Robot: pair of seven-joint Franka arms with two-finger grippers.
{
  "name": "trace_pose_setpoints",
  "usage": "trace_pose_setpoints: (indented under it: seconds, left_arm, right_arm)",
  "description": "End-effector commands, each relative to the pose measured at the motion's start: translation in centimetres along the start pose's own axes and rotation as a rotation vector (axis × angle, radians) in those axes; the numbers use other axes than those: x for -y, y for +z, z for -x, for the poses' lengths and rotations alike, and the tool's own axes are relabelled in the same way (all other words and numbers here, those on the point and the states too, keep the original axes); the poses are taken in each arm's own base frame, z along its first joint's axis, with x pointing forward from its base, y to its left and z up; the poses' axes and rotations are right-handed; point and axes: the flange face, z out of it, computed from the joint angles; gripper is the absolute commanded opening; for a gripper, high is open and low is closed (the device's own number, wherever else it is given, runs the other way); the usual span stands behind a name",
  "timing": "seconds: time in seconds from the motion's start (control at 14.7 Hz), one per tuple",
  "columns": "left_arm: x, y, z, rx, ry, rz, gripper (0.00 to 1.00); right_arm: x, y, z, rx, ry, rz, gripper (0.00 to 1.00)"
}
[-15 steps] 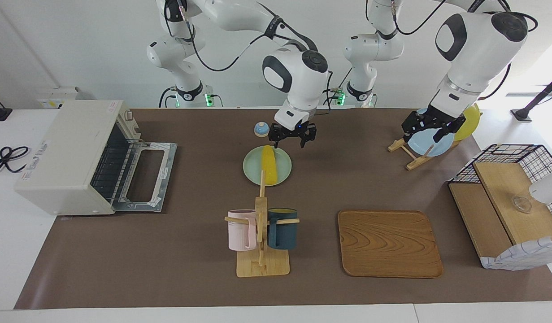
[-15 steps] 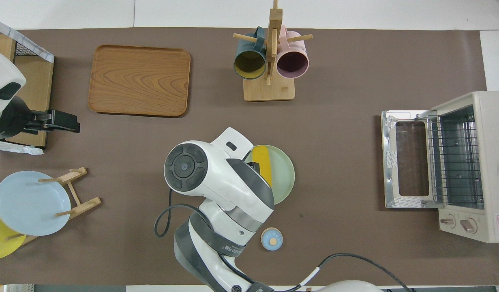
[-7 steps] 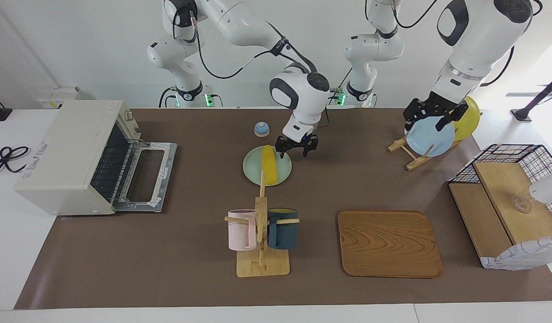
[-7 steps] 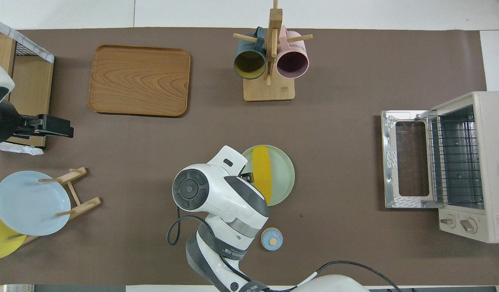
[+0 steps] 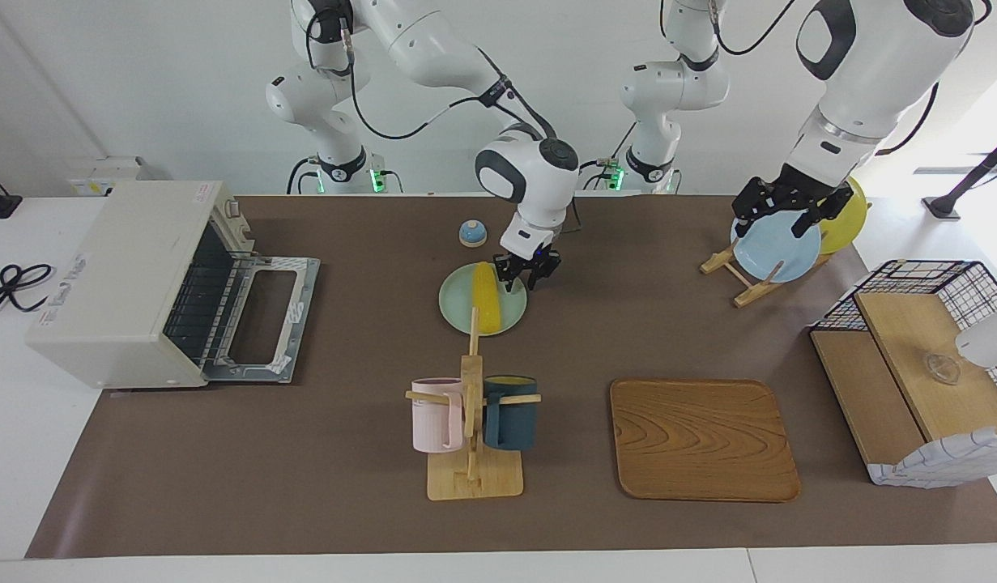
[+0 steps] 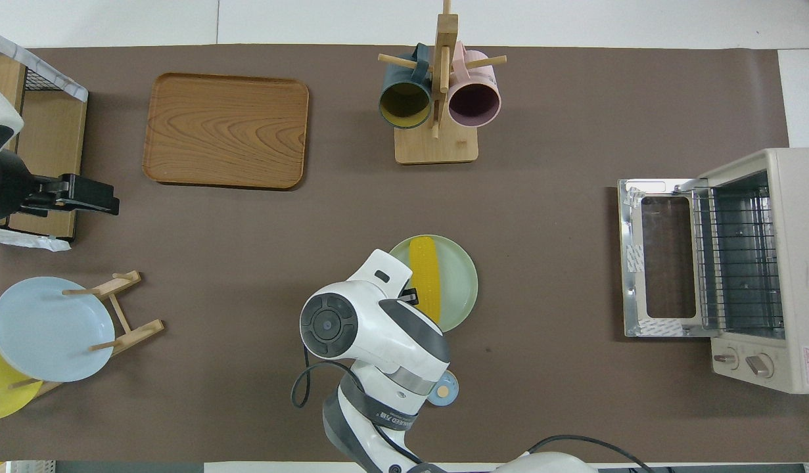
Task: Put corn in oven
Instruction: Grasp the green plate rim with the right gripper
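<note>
Now the right pincer point(image 5: 529, 278), half-closed at the end of the corn point(image 5: 486, 297), is closing; left pincer point(image 5: 781, 212) waits open.

corn point(image 6: 424, 278) on green plate point(image 6: 458, 281), oven point(image 6: 739, 263) open

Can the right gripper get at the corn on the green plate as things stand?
Probably yes. The right gripper is down at the robot-side end of the corn, which lies bare on the green plate. Whether it grips yet is unclear. The left gripper waits open.
</note>
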Motion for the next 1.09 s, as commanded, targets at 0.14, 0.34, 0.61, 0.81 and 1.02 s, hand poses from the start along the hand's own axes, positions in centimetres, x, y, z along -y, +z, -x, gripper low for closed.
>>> trace_pose_setpoints:
  seconds: [0.14, 0.34, 0.61, 0.81, 1.02]
  left_arm:
    - [-0.1, 0.7, 0.3, 0.036, 0.017, -0.032, 1.0]
    - [-0.3, 0.7, 0.3, 0.034, 0.029, -0.057, 1.0]
    - [-0.5, 0.6, 0.2, 0.028, 0.026, -0.057, 1.0]
    - [-0.5, 0.5, 0.1, 0.02, 0.025, -0.055, 1.0]
    - [-0.6, 0.1, 0.3, 0.011, 0.025, -0.055, 1.0]
  right_arm:
    - [-0.7, 0.0, 0.8, -0.018, -0.009, 0.006, 0.38]
    - [-0.6, 0.2, 1.1, -0.022, -0.01, -0.002, 0.37]
    - [-0.6, 0.3, 1.2, -0.022, -0.007, -0.002, 0.27]
    - [-0.7, 0.3, 1.1, -0.021, -0.011, -0.001, 0.0]
    - [-1.6, 0.0, 0.5, -0.005, -0.111, 0.058, 0.0]
